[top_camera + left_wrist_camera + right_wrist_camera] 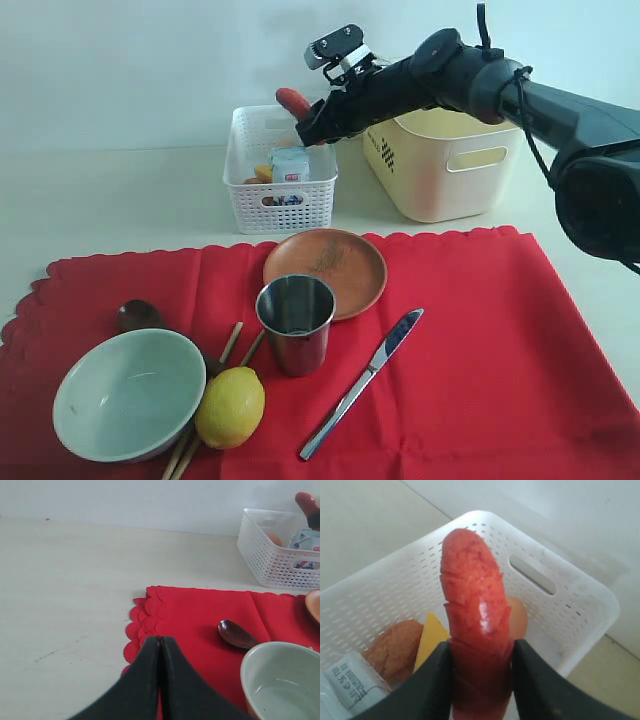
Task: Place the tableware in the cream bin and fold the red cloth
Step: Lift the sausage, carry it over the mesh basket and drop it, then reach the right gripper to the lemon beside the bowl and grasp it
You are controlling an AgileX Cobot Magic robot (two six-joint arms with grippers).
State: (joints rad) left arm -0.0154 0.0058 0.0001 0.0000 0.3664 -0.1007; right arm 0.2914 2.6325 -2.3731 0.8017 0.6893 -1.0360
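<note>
A red sausage [475, 595] is gripped in the right jaws, over the white lattice basket [250, 200] at the far side. The left jaws are shut and empty, by the left edge of the red cloth [480, 340]. Food-clearing appears to be in hand, so a release into the basket is called for next. The bowl [130, 395], steel cup [296, 325], plate [335, 265] and knife [365, 380] lie on the cloth, none yet in the cream bin [450, 190], far right.

My gripper [481, 665] is clamped on one end of a red sausage [470, 590], a dark finger pressed against each side, holding it over the white lattice basket [580, 587]. Down in the basket lie an egg [520, 620] near the wall with the handle slot, a yellow cheese wedge [431, 640] touching a brown crusty lump [392, 647], and a printed carton [350, 685] just beside that lump.
</note>
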